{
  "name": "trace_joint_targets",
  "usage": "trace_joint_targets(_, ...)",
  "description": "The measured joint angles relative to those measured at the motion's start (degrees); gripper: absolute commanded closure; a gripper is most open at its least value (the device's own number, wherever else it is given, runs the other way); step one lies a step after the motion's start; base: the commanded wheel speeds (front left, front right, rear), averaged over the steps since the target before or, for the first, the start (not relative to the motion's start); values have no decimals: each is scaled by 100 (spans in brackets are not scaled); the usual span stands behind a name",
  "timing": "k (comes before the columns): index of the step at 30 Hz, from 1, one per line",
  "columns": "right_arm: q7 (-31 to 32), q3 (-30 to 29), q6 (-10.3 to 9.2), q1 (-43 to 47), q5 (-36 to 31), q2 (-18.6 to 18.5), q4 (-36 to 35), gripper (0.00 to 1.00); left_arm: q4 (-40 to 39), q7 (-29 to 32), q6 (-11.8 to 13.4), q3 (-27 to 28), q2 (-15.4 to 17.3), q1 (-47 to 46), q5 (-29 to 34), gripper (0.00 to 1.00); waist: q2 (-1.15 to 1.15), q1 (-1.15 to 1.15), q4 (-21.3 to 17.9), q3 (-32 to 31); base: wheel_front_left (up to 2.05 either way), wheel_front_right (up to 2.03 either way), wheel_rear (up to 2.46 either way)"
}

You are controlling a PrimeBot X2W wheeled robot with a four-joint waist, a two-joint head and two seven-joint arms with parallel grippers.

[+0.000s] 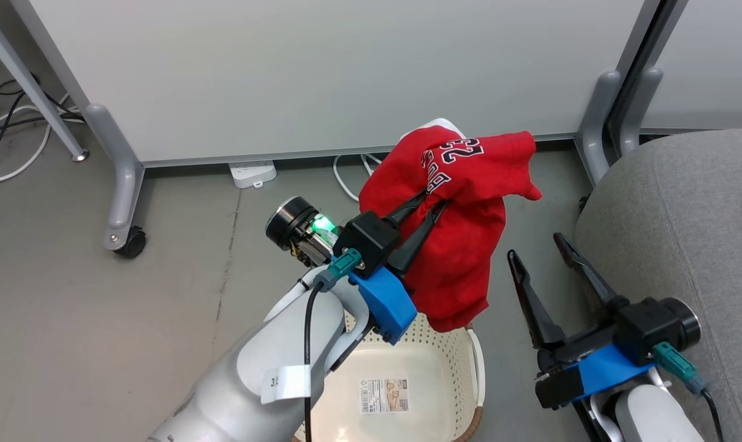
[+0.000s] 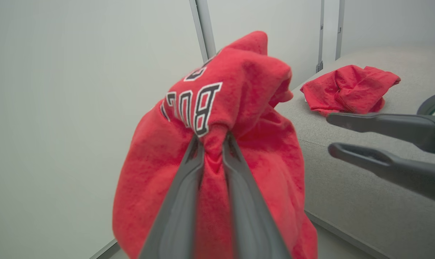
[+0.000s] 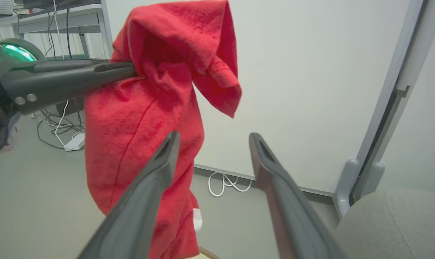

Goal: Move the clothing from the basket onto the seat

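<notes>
Got the left gripper (image 1: 433,201) pinching a bunched fold of the red jersey (image 1: 463,258), fingers pressed together on the cloth just under the white lettering. Holding it up off the ground, over the far end of the basket (image 1: 435,344), bottom hem dangling down by the far rim. Can't tell if the hem is actually touching the rim or just hanging above it. Can read "23" and part of "BULLS" near the top, upside down from the head camera. Can also spot a printed label (image 1: 384,395) stuck flat on the bottom of the basket.

Over on the right, got the right gripper (image 1: 535,247) spread wide with no cloth in it, near the jersey but apart from it, sitting between the jersey and the seat (image 1: 671,233).

Seeing a second red garment (image 2: 348,90) lying crumpled on the seat, well apart from the hanging one.

Behind all that, looking at a white panel (image 1: 321,73) on grey legs, plus a power strip (image 1: 253,173) and loose white cable on the floor (image 1: 100,319) along the far side.
</notes>
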Motion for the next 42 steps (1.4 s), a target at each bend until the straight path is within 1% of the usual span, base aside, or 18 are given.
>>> trace_joint_targets(6, 0, 428, 0, -401, 57, -70, 193, 0, -29, 0, -27, -4, -10, -36, 41, 100, 0, 0, 48, 99, 0, 0, 0)
trace_joint_targets(18, 0, 1104, 0, -1173, 267, -101, 877, 0, -110, 0, -41, -81, -31, -167, 82, 100, 0, 0, 171, 311, 0, 0, 0)
trace_joint_targets(24, 0, 1304, 0, -1490, 311, -98, 1123, 0, -157, 0, -42, -124, -32, -202, 82, 100, 0, 0, 208, 405, 0, 0, 0)
trace_joint_targets(32, 0, 1373, 0, -1759, 316, -41, 1455, 1, -249, 0, -42, -180, -33, -258, 36, 100, 0, 0, 215, 494, 0, 0, 0)
trace_joint_targets(33, 0, 1379, 0, -1774, 316, -33, 1491, 72, -250, 1, -42, -187, -32, -259, 32, 100, 0, 0, 217, 500, 0, 0, 0)
trace_joint_targets(34, 0, 1381, 0, -1791, 316, -29, 1519, 100, -254, 0, -42, -193, -33, -260, 30, 100, 0, 0, 221, 506, 0, 0, 0)
trace_joint_targets(42, 0, 1437, 0, -1854, 357, -5, 1573, 100, -252, 0, -25, -224, -33, -291, -18, 100, 0, 0, 235, 504, 0, 0, 0)
